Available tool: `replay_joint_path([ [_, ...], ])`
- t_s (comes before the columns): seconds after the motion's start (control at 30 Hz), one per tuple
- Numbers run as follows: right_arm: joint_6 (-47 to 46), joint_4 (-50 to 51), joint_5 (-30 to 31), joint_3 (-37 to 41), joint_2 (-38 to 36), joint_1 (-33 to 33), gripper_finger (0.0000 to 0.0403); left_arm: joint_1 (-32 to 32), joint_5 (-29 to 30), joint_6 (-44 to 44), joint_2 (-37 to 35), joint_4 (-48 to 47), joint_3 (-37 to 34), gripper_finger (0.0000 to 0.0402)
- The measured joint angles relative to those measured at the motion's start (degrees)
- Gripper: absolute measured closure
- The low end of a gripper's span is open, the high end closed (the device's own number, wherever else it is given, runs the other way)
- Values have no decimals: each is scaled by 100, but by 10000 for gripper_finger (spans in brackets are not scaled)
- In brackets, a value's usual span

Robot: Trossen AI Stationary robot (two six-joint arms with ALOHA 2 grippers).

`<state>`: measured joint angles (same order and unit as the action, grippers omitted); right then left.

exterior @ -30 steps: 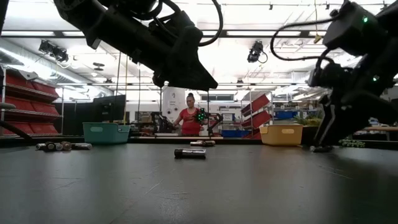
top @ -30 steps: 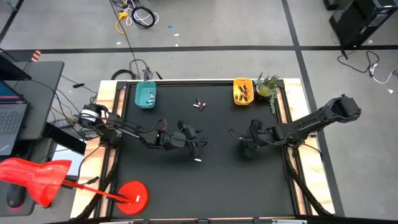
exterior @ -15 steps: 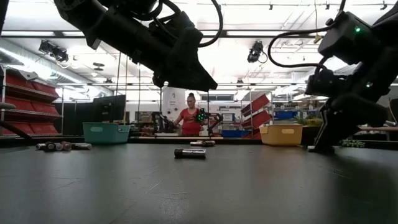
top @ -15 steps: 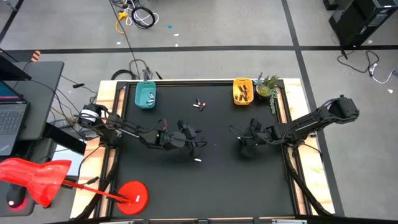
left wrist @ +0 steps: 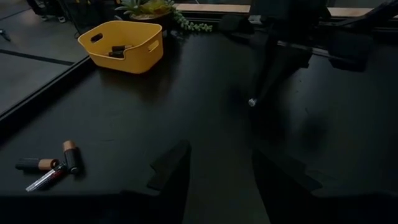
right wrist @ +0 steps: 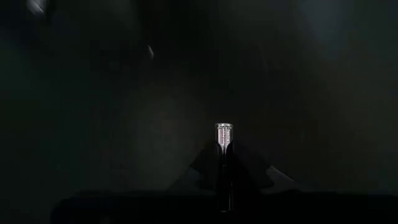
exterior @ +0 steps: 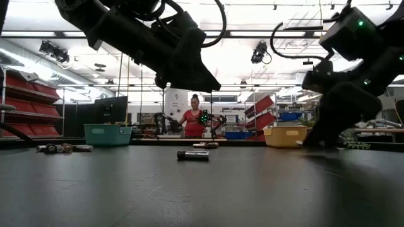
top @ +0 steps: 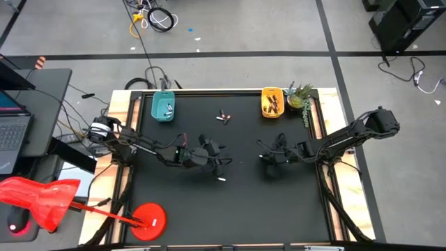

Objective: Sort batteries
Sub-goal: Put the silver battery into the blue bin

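Right gripper (right wrist: 222,163) is pinched tight on one silvery battery (right wrist: 222,138), tip poking out past the fingers, low over the mat right of centre. Left gripper (left wrist: 214,171) hangs mid-table with its fingers apart, nothing in them. I see a loose battery (top: 222,180) just beside it, a small cluster (left wrist: 51,167) toward the back, more in the yellow tray (left wrist: 124,45) and teal tray (top: 163,107).

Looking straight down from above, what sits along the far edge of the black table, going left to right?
Teal tray → small cluster of loose batteries → yellow tray → little green plant.
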<state>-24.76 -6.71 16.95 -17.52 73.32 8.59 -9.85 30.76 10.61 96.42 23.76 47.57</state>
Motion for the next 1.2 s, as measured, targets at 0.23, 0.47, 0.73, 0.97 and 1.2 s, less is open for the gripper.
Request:
replay_joint_path([
  [0.23, 399, -1138, 324, -4, -4, -16, 379, 0, -73, -137, 636, 1323, 2, 226],
  [0.47, 879, -2874, 431, -11, -11, 77, 379, -2, -260, -140, 1695, 3067, 0, 227],
  [0.73, 1270, -4112, 396, -15, -13, 346, 379, 0, -626, -44, 1915, 3913, 107, 227],
  [0.97, 1334, -4455, 394, -15, -15, 553, 379, 4, -974, -424, 1915, 3962, 486, 227],
  [1.2, 1445, -4616, 394, -17, -15, 591, 379, 83, -1217, -561, 1915, 3942, 828, 227],
])
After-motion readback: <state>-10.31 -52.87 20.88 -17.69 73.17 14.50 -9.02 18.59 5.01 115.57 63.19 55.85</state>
